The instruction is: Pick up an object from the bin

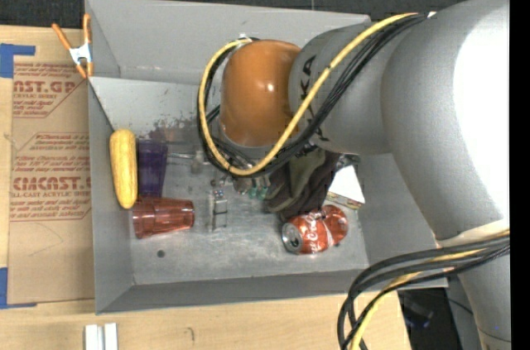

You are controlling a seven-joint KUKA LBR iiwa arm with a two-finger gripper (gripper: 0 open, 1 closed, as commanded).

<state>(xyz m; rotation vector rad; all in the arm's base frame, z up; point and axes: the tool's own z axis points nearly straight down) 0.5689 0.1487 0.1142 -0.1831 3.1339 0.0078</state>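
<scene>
From above, the arm [431, 92] comes in from the right, and its orange cover [257, 96] hangs over the middle of the bin [232, 17]. Under the cover the gripper [220, 206] is low over the bare floor. Whether it is clenched or released I cannot tell, and I see nothing in it. The red cup [163, 218] lies on its side just to its left. The crushed red can [315, 231] lies to its right, below a dark cloth [302, 183] and a white card [348, 189]. Far left lie a yellow cob [124, 168] and, touching it, a purple cup [151, 165].
</scene>
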